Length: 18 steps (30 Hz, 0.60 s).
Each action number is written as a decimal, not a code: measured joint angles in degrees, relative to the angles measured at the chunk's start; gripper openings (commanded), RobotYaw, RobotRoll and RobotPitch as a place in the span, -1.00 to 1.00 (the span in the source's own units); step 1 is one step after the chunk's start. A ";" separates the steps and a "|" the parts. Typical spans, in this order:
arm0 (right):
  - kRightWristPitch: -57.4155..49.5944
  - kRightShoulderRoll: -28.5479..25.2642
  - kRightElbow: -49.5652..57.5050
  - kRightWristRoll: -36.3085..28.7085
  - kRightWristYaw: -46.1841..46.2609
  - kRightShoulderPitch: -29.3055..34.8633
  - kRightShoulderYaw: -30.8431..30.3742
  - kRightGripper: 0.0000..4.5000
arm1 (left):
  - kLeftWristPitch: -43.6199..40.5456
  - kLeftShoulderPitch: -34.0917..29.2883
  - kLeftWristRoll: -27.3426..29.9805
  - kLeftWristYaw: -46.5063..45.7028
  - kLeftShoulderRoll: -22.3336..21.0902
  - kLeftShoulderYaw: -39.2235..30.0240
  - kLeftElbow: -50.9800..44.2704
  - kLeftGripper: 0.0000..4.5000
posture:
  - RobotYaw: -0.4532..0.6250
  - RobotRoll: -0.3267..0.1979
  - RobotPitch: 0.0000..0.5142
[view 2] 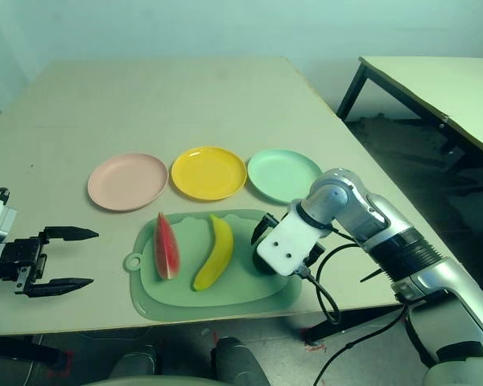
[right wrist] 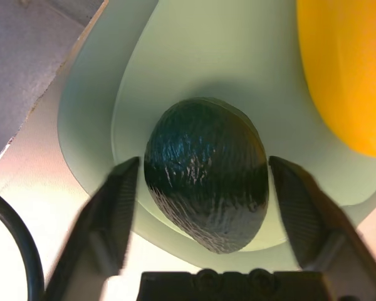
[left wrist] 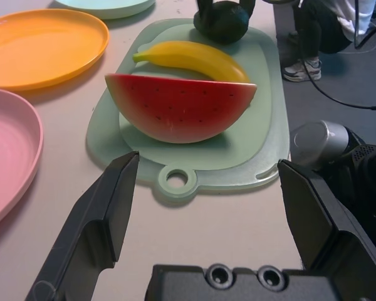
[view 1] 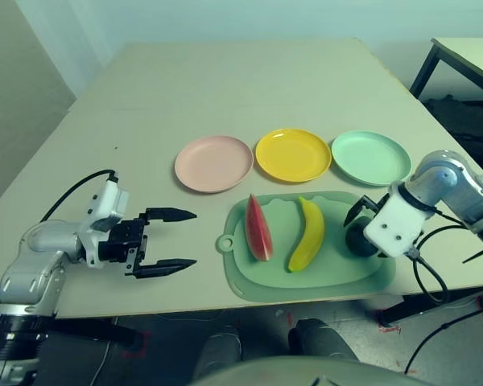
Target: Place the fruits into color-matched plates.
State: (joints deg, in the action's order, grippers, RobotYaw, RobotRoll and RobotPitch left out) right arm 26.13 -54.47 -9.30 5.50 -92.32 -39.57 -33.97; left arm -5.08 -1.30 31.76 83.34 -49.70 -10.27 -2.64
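Here the right hand (right wrist: pixel 203 207) straddles the avocado (right wrist: pixel 207 179), fingers apart; its narrow end points between them.

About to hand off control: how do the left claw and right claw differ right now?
The left claw hovers over bare table beside the cutting mat, fingers wide apart and nearly level; the right claw points steeply down, fingers straddling the avocado on the mat with small gaps each side. Neither holds anything yet.
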 measured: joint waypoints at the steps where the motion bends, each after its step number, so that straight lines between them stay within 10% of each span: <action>1: -0.19 0.00 0.06 -0.05 -0.01 -0.04 -0.03 0.35 | 0.00 -0.06 -0.02 -0.12 0.00 0.00 0.00 1.00 | -0.21 0.25 -0.78; 18: -6.56 -2.18 1.38 -3.90 -0.02 -2.28 -1.21 0.35 | -0.01 0.75 0.01 -0.34 -0.06 -0.03 0.19 1.00 | -0.24 0.25 -0.79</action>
State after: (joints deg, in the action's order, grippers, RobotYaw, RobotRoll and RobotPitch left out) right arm 19.57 -56.65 -7.92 1.59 -92.33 -41.85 -35.18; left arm -5.09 -0.54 31.76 82.99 -49.76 -10.30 -2.45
